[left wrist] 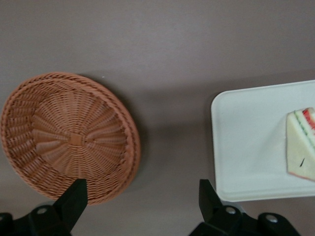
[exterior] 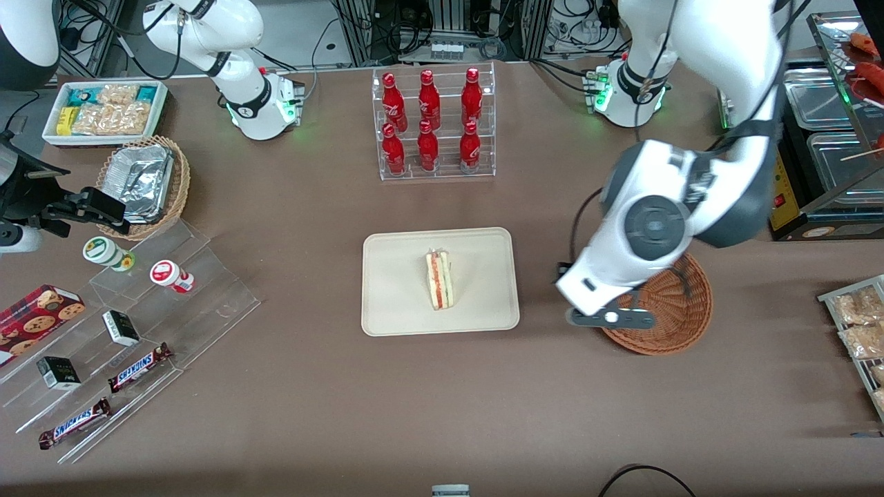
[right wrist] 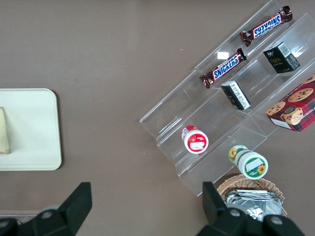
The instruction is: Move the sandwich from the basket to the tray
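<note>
Brown table (exterior: pixel 311 386) below; sandwich (exterior: pixel 439 279) already resting on tray (exterior: pixel 394 304). Tool (left wrist: pixel 140 196) spread apart, empty, between tray and basket (left wrist: pixel 69 142). Best lifted straight away, clear of both.

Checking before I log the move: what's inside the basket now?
Nothing shows in the basket: the wrist view sees only bare weave. The sandwich lies on the tray. The open gripper hovers empty between basket and tray.
</note>
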Robot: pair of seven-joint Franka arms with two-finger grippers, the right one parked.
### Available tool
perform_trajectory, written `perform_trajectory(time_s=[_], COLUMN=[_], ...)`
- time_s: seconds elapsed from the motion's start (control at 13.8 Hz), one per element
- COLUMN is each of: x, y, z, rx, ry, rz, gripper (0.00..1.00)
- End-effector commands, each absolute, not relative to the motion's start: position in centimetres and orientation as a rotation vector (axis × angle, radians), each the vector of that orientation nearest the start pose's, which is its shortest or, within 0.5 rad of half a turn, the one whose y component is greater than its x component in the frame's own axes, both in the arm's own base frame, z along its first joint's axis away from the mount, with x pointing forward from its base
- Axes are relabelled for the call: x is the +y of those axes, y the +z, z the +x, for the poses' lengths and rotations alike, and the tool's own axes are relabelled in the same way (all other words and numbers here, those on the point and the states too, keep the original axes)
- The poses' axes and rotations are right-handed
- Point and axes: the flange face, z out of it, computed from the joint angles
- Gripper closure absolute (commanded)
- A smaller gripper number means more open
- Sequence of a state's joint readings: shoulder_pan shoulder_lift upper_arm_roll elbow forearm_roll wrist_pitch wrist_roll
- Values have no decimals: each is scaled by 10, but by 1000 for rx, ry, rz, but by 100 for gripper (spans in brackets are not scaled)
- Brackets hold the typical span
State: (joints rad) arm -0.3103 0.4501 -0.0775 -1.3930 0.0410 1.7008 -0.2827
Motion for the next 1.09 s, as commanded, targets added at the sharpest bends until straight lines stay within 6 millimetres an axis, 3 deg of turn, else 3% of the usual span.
perform_trajectory(time_s=[0.0,0.29,0.44,1.02], x=[-196,-128,-105,-66], y=[453,480,498,557], z=[622,611,603,572], rx=[242,330,361,302], ry=[239,243,272,281], rz=[-3103,-3105,-3101,-3097], gripper=[0,0,0,0])
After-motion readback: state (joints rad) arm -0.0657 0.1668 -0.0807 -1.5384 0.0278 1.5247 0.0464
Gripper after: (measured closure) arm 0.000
